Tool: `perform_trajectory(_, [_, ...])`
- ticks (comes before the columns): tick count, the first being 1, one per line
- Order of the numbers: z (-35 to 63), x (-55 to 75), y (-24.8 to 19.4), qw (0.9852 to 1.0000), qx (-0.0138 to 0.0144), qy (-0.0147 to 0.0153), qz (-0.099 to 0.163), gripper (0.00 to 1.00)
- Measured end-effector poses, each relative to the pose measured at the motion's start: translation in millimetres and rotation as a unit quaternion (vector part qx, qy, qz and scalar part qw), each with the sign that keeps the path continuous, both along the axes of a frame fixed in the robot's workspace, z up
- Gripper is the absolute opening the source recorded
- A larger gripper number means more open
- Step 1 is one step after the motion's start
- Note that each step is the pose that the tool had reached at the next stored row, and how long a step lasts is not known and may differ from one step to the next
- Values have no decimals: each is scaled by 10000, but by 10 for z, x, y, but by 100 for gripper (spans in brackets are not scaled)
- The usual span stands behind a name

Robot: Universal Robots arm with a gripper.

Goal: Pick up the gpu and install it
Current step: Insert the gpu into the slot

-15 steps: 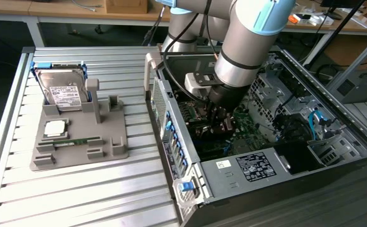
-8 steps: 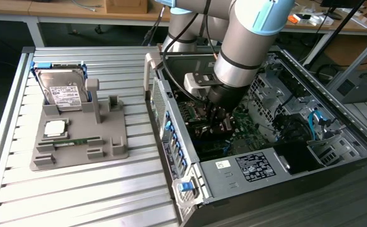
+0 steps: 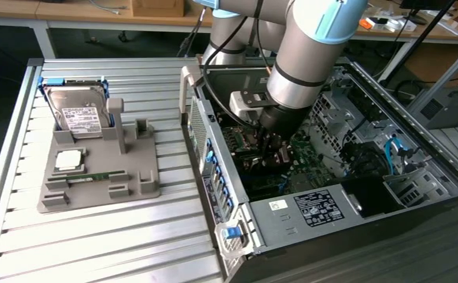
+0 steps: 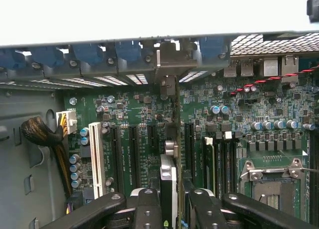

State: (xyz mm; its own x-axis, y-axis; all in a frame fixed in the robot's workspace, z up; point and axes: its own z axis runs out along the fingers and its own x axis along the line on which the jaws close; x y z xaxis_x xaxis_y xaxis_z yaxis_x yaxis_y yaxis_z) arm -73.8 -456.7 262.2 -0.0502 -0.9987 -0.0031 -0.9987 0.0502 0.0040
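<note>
The gpu [image 4: 169, 176] appears edge-on in the wrist view, a thin card running from my fingers toward the case's rear wall. Its silver end bracket [image 4: 168, 59] stands at the row of rear slot openings. My gripper [image 4: 169, 199] is shut on the card, one black finger [image 4: 148, 206] on each side. The card hangs over the green motherboard [image 4: 134, 109], in line with the long black expansion slots; I cannot tell whether it is seated. In the exterior view my gripper [image 3: 274, 150] is low inside the open computer case [image 3: 315, 206].
A grey parts holder [image 3: 134, 177] lies on the slatted table at the exterior view's left. It carries a silver hard drive [image 3: 79, 112], a processor chip [image 3: 69, 158] and a RAM stick [image 3: 87, 175]. A cable bundle [image 4: 42, 134] and the CPU socket [image 4: 271, 181] flank the slots.
</note>
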Motion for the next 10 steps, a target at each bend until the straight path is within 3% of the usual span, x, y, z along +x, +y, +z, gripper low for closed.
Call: perform_trajectory(10, [16,0,2,10000,-1,0,23,27])
